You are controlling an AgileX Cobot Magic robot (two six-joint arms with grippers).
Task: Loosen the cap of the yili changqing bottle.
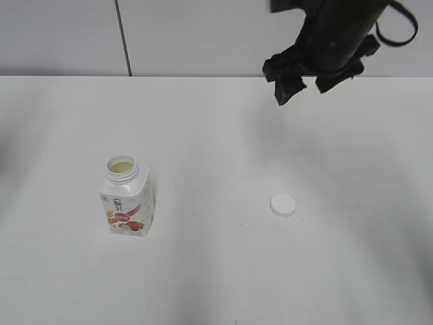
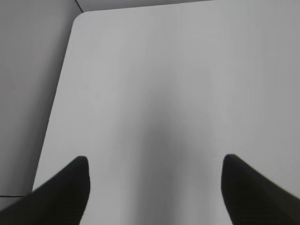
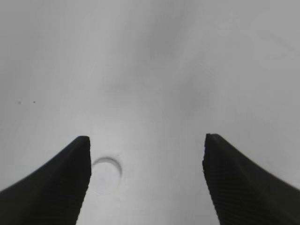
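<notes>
The yili changqing bottle stands upright on the white table at the left, its neck open with pale liquid showing inside. The white cap lies flat on the table to the right of the bottle, apart from it. It also shows in the right wrist view, below and beside the left finger. My right gripper hangs open and empty high above the table's back right; in its own view the fingers are wide apart. My left gripper is open and empty over bare table; it is out of the exterior view.
The white table fills the exterior view, with a grey wall behind its far edge. The left wrist view shows the table's corner and left edge with grey floor beyond.
</notes>
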